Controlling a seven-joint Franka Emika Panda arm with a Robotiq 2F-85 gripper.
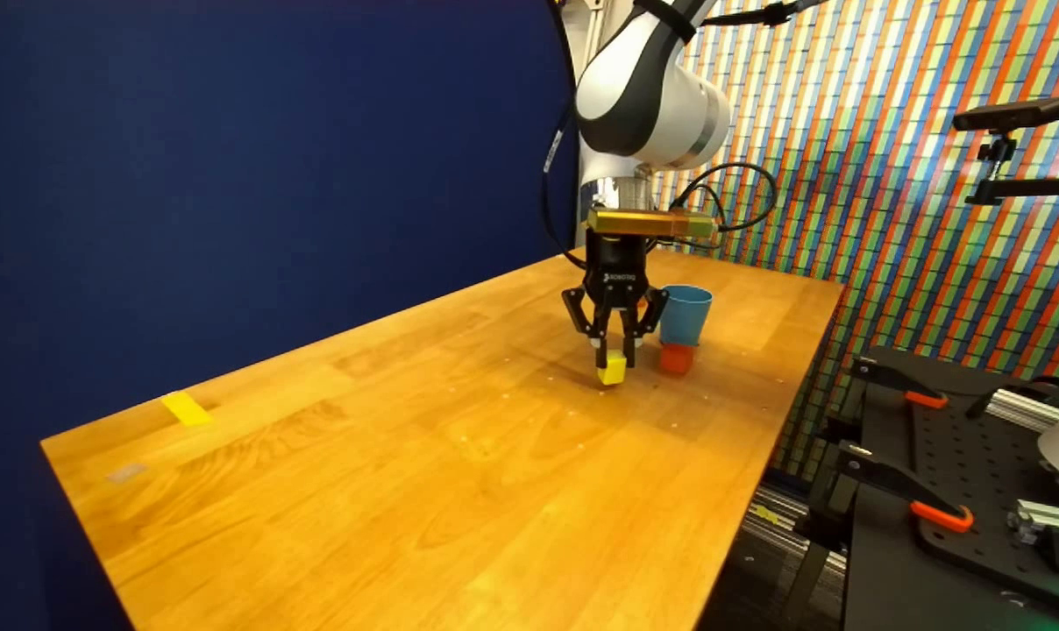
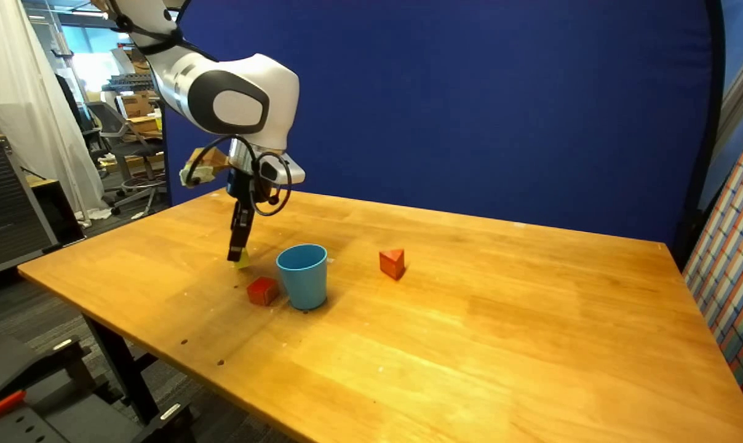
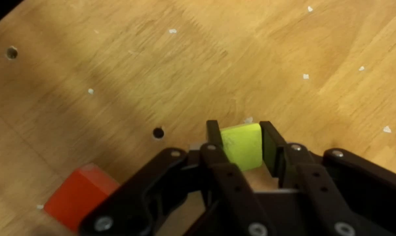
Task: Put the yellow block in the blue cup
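The yellow block (image 1: 613,371) is a small cube between the fingertips of my gripper (image 1: 615,355). In the wrist view the yellow block (image 3: 242,146) touches both finger pads of the gripper (image 3: 240,124) and sits slightly askew. It sticks out below the fingertips, at or just above the table; I cannot tell which. In an exterior view the yellow block (image 2: 243,259) is partly hidden behind the gripper (image 2: 236,253). The blue cup (image 2: 305,280) stands upright and open on the table near the gripper. The blue cup (image 1: 685,315) is out of the wrist view.
A red block (image 2: 262,291) lies right beside the cup; the red block also shows in the wrist view (image 3: 81,196). A red triangular block (image 2: 391,264) lies farther off. A yellow tape strip (image 1: 186,408) is stuck on the wooden table (image 1: 407,491). A blue screen (image 2: 439,111) stands behind the table.
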